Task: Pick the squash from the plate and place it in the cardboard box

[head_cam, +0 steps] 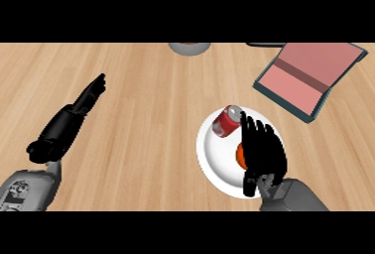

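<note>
Head view of a wooden counter. The right hand is entering from the lower right edge on a grey forearm and lying over the right half of a white plate. Its fingers are extending straight toward the far side of the counter, close together and not curled round anything; the thumb is pointing down near the plate's near rim. The palm is covering most of an orange squash, of which only a sliver is showing at the hand's left side, so the squash is sitting on the plate. Whether the palm is touching the squash cannot be told. A red can is lying tilted on the plate's far part, just left of the fingertips.

The left hand is resting over bare counter well left of the plate, its fingers straight and together, pointing up and slightly right, holding nothing. Its forearm is running down to the lower left corner.

The box, pinkish inside with dark teal walls, is standing open at the upper right, apart from the plate. A grey round object is showing, partly cut off, at the top edge.
</note>
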Motion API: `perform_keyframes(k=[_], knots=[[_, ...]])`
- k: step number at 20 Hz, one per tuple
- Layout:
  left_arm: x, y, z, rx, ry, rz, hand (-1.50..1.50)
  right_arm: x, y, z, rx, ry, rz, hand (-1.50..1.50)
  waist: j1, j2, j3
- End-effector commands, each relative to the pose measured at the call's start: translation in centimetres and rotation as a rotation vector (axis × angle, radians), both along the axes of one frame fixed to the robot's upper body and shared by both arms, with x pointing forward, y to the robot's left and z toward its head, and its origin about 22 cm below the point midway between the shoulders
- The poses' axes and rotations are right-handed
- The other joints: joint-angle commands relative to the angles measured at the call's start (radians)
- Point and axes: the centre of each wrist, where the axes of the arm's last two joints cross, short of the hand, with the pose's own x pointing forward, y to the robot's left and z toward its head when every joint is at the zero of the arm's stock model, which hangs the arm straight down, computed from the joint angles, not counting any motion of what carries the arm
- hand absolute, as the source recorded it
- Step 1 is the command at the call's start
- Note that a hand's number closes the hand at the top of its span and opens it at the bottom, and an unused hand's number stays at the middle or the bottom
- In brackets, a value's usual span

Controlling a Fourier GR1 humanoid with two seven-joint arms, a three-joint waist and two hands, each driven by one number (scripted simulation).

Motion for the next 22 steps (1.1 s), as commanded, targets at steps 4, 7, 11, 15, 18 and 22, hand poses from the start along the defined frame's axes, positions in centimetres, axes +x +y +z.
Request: perform_keyframes(k=[4,7,11,15,18,22], knots=[[1.4,-0.5,-0.9,-0.017,0.004,-0.015,0.00,-0.4,-1.6,-2.4,-0.010,0.038,-0.066,-1.50,-0.005,0.003,0.001],[-1.0,0.5,-0.1,-0.007,0.004,-0.005,0.00,1.5,-1.2,-1.7,0.009,0.061,-0.049,-1.50,0.003,0.002,0.001],[-0.5,-0.7,-0.2,0.004,0.007,0.001,0.00,-0.3,-3.3,-4.2,0.006,0.011,0.100,1.50,0.001,0.003,0.001],[0.5,-1.2,1.8,-0.008,0.002,-0.004,0.00,1.8,-0.7,-4.4,-0.032,-0.102,0.126,1.50,0.005,0.003,0.002],[0.1,1.5,1.1,-0.010,0.002,0.011,0.00,0.6,-2.5,-3.0,-0.047,-0.142,0.158,1.50,-0.001,0.002,0.001],[0.2,-1.6,0.2,-0.001,-0.012,-0.036,0.00,5.5,0.9,-0.9,0.088,-0.149,0.363,1.50,0.032,0.012,0.002]])
